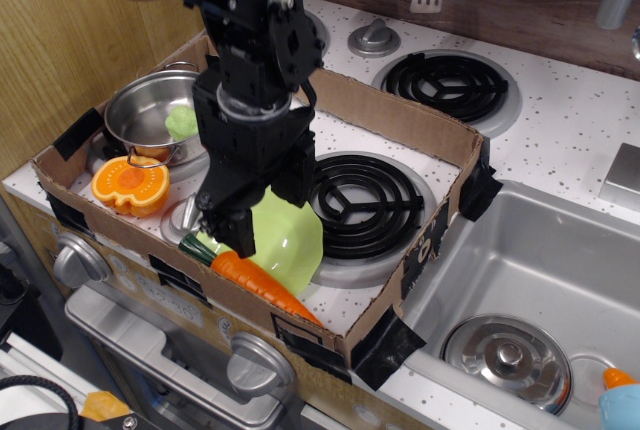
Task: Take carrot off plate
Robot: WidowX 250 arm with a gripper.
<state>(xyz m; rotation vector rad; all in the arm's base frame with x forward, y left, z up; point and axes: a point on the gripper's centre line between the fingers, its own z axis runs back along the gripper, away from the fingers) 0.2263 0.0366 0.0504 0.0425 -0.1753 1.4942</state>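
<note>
Observation.image view: the carrot (262,282) is seen lying on the near edge of the plate (290,240), long axis running from its green stub at left to its tip at lower right. The gripper (240,228) hangs just above the stub end, jaws apparently spread, nothing held.

Single raised view from front-right, angled down across the toy stove (360,205), apparently at mid-range.
</note>
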